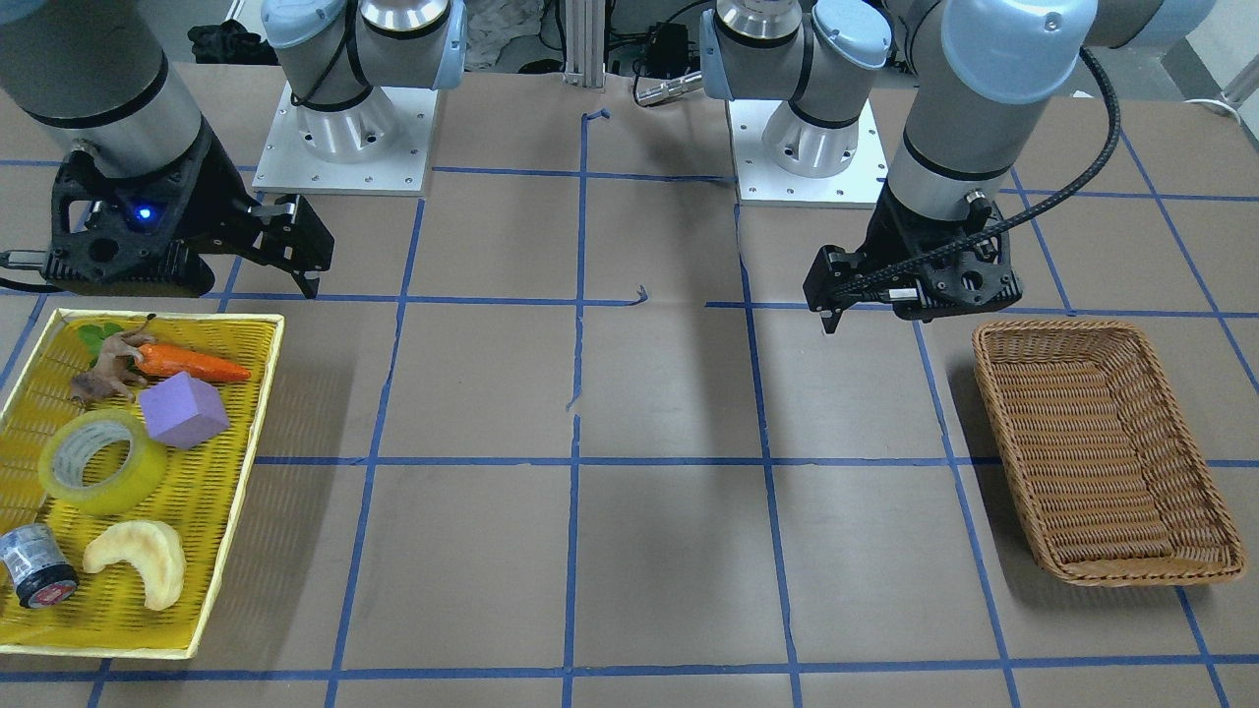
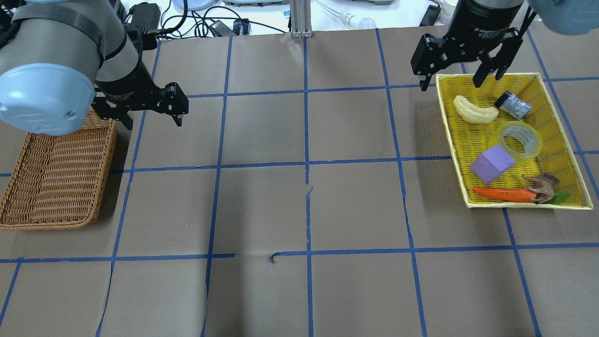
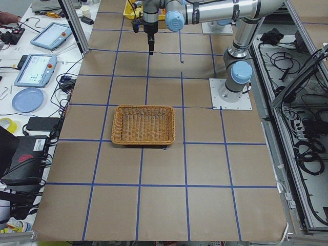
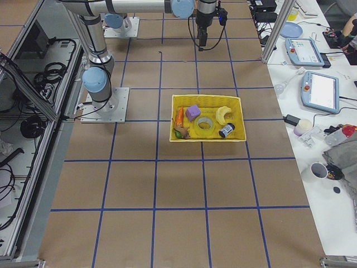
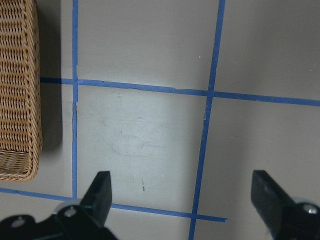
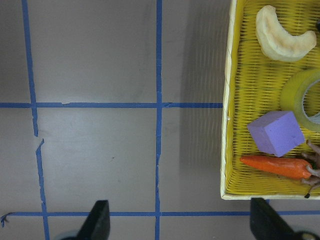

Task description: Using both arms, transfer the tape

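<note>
The tape [image 2: 519, 139] lies flat in the yellow tray [image 2: 451, 140], just beside a purple block [image 2: 492, 163]; right pincer [image 2: 451, 82] and left pincer [image 2: 153, 122] hang spread and empty, so a careless grasp could snag the block.

Tape [image 2: 520, 139] lying flat in yellow tray [image 2: 468, 140] on robot's R, betw. purple block [image 2: 492, 163] & dark cylinder [image 2: 513, 105], pale crescent [image 2: 475, 110] nearby, carrot [image 2: 503, 193] + toy animal [image 2: 540, 185] at tray's near end, R gripper [image 2: 450, 83] fingers spread beside tray, L gripper [image 2: 154, 122] fingers spread beside wicker basket [image 2: 56, 178]
</note>
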{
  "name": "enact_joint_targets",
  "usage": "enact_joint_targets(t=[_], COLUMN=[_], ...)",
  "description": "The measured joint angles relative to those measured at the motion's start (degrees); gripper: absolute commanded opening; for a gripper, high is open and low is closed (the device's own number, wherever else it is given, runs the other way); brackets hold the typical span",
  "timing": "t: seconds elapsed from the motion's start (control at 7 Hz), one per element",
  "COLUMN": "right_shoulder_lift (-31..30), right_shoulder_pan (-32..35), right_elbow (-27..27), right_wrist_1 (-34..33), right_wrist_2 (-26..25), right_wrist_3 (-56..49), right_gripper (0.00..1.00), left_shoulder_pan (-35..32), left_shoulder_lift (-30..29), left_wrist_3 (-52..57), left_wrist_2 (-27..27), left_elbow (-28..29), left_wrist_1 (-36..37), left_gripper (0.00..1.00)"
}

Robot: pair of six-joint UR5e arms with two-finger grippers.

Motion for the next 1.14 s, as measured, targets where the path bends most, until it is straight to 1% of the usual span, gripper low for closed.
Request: enact_joint_targets(t=[0.29, 0.57, 0.86, 1.14], right_shoulder_lift=[0.8, 3.0, 5.3, 8.5], right_shoulder_pan=[-0.3, -2.0, -6.4, -12.5], right_elbow=[-0.2, -0.5, -0.1, 0.4], right_wrist_1=[-2.9, -5.5, -8.7, -10.3], right_wrist_2=[-0.1, 0.0, 0.3, -0.1], right_wrist_3=[-2.2, -10.0, -23.1, -38.6], right_gripper=[1.0, 1.0, 1.0, 1.0], left_shoulder_pan=[0.0, 0.0, 0.1, 0.1], left_shoulder_lift=[0.0, 0.0, 0.0, 0.0], left_wrist_3=[0.0, 0.0, 0.0, 0.0], left_wrist_2=[0.0, 0.0, 0.0, 0.0], left_elbow=[0.0, 0.0, 0.0, 0.0], left_wrist_1=[0.0, 0.0, 0.0, 0.0], left_gripper=[1.0, 1.0, 1.0, 1.0])
